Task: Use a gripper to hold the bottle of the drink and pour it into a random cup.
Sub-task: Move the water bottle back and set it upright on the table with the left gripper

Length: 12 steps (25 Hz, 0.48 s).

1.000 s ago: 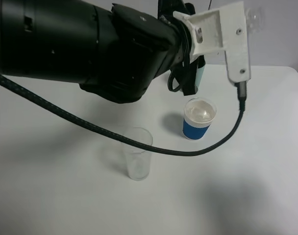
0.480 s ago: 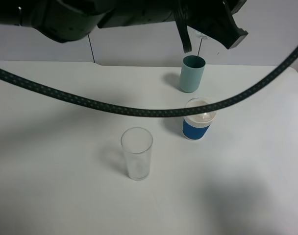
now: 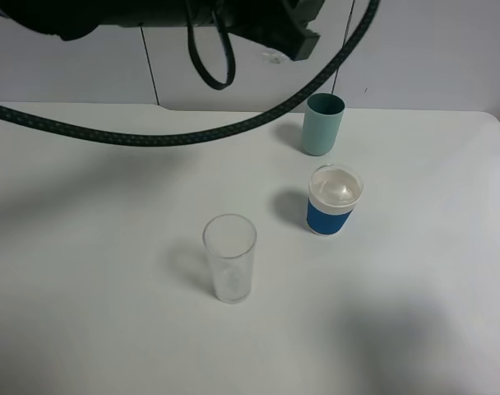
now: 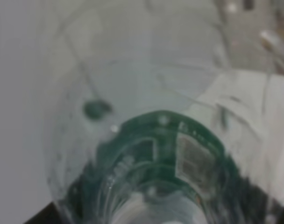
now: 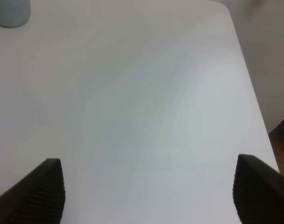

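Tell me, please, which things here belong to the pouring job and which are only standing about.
For the job: bottle, filling the left wrist view; white cup with the blue band.
Just standing about: teal cup; tall clear glass; right tool, open, holding nothing.

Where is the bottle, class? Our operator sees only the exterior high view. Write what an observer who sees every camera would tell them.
Observer: The bottle fills the left wrist view, close up, clear with a green label.
Operator: And the right arm? I can't see it.
Observer: The right claw hangs open above the table, holding nothing.
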Each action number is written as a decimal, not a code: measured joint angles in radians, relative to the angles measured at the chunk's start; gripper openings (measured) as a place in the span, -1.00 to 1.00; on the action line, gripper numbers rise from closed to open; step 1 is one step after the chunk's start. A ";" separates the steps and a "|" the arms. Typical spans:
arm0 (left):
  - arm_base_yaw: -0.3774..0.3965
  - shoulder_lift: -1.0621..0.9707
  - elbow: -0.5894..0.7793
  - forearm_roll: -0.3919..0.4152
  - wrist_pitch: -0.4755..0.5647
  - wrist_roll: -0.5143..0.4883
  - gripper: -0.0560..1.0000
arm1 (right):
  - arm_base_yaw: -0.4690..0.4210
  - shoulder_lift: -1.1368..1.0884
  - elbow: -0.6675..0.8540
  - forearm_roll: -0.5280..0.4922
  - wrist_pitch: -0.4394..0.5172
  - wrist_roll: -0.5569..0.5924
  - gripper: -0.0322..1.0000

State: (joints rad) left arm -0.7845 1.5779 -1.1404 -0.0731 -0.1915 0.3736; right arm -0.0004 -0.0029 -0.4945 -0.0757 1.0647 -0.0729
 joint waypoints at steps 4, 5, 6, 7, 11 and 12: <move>0.073 -0.017 0.107 0.012 -0.090 -0.039 -0.02 | 0.000 0.000 0.000 0.000 0.000 0.000 0.50; 0.092 -0.018 0.129 0.013 -0.115 -0.050 -0.02 | 0.000 0.000 0.000 0.000 0.000 0.000 0.50; 0.107 -0.018 0.152 0.014 -0.143 -0.061 -0.02 | 0.000 0.000 0.000 0.000 0.000 0.000 0.50; 0.127 -0.019 0.183 0.015 -0.180 -0.081 -0.02 | 0.000 0.000 0.000 0.000 0.000 0.000 0.50; 0.204 -0.019 0.273 0.015 -0.289 -0.187 -0.02 | 0.000 0.000 0.000 0.000 0.000 0.001 0.50; 0.225 -0.019 0.295 0.021 -0.315 -0.230 -0.02 | 0.000 0.000 0.000 0.000 0.000 0.002 0.50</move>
State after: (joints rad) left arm -0.5594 1.5585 -0.8455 -0.0518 -0.5062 0.1432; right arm -0.0004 -0.0029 -0.4945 -0.0757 1.0647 -0.0709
